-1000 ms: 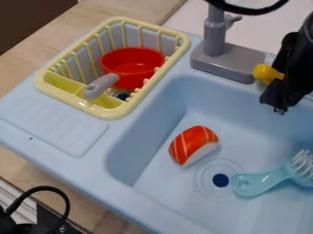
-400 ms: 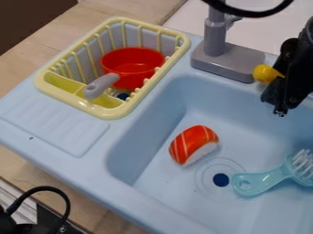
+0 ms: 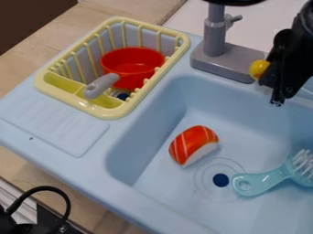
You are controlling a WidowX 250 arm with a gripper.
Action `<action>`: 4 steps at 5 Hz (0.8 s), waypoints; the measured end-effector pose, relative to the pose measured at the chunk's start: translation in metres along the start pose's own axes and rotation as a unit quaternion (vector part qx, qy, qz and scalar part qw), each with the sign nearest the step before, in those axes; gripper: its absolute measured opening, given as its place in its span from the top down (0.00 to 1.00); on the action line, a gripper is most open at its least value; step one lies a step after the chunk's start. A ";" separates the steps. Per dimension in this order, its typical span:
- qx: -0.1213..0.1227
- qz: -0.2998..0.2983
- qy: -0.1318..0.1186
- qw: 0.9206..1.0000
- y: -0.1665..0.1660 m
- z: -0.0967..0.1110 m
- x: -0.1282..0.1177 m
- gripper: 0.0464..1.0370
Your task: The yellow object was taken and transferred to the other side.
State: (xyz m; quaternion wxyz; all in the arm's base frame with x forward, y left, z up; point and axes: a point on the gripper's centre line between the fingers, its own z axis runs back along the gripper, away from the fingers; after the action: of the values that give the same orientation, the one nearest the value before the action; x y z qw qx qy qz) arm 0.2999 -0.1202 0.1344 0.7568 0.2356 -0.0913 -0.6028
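Note:
At the right edge, over the sink's back rim near the faucet base, hangs my black gripper (image 3: 275, 91), tilted and shut on the yellow object (image 3: 258, 69). A rounded yellow end sticks out on the gripper's left side, and the rest of the object is hidden behind the black fingers.
An orange-and-white sushi toy (image 3: 192, 145) and a teal brush (image 3: 266, 179) lie in the blue sink (image 3: 147, 132). A grey faucet (image 3: 214, 41) stands behind. At the left, a yellow rack (image 3: 110, 112) holds a red pot (image 3: 131, 68) with a grey handle.
The gripper has shifted a little and turned, and the yellow end has moved slightly left and up with it. The sushi toy, brush, rack and pot have stayed in place.

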 end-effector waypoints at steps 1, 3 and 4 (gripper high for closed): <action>-0.002 0.018 0.000 1.000 -0.003 0.008 -0.007 0.79; -0.002 0.038 0.002 0.999 -0.011 0.024 -0.014 0.79; -0.017 0.071 0.006 0.997 -0.021 0.034 -0.027 0.79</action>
State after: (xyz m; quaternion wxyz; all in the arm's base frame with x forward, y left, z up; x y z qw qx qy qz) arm 0.2606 -0.1060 0.1586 0.8022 0.2193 -0.0929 -0.5475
